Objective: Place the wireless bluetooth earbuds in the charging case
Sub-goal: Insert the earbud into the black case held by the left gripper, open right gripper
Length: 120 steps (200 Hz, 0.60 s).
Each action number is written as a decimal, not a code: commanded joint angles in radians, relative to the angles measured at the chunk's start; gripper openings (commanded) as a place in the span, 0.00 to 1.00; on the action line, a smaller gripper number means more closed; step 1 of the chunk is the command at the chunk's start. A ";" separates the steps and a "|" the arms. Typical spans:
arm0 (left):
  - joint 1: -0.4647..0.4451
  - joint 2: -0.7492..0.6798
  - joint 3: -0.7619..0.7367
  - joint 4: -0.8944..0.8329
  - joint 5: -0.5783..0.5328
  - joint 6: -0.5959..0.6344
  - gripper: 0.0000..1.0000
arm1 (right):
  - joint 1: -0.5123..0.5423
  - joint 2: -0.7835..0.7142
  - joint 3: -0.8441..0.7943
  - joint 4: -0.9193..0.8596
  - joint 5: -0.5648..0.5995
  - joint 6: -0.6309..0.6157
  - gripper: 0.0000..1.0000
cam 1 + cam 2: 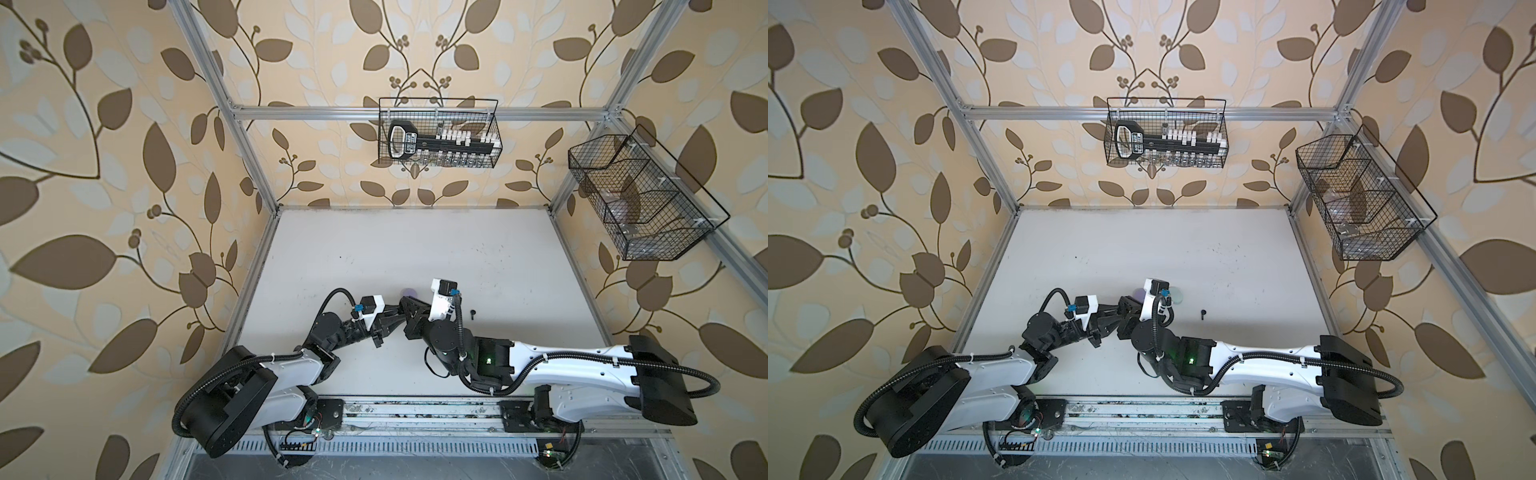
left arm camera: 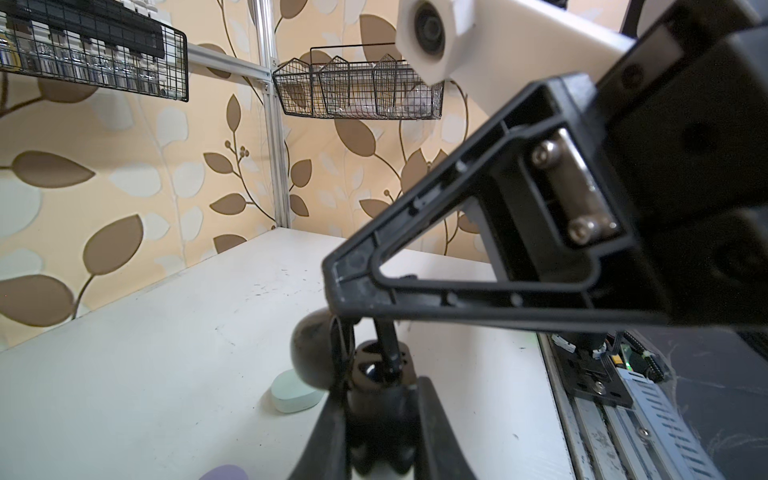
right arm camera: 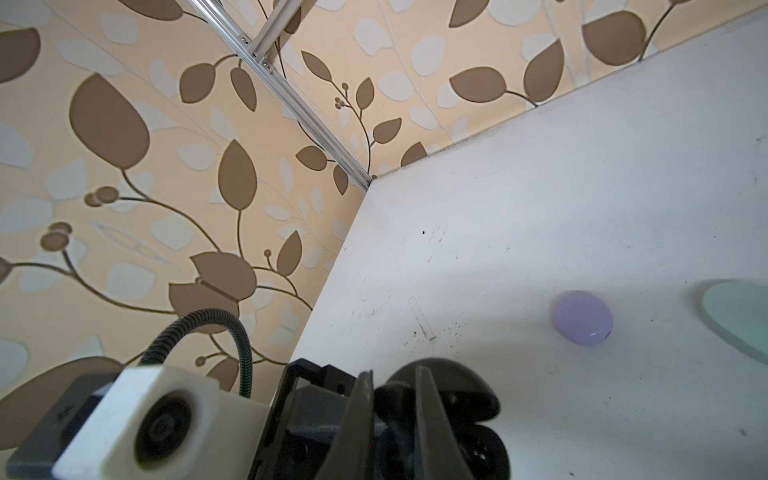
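Mid-table, left gripper (image 2: 378,390) clamped black open-lidded plastic charging case (image 2: 316,357); right gripper (image 3: 392,372) pinched tiny black stemmed earbud (image 2: 388,345) over its socket. Earbud likely light, rigid, slippery; best gripped by stem.

The left arm (image 1: 286,368) and right arm (image 1: 561,357) had white shells, black joints and black ribbed hoses (image 1: 582,354). A green light (image 1: 489,360) glowed near the right arm's 9 o'clock end. The right gripper (image 3: 392,376) had 2 tapered black fingers (image 3: 359,415), 2 silver screws (image 2: 552,151) and a white camera box (image 2: 432,37).
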 commanded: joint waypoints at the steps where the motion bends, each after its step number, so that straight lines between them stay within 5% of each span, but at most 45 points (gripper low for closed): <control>1: -0.006 -0.031 0.001 0.089 0.020 0.006 0.00 | 0.000 0.014 -0.021 0.000 0.027 0.014 0.09; 120: -0.006 -0.047 0.005 0.088 0.030 -0.022 0.00 | 0.015 0.057 -0.049 0.113 0.056 -0.069 0.08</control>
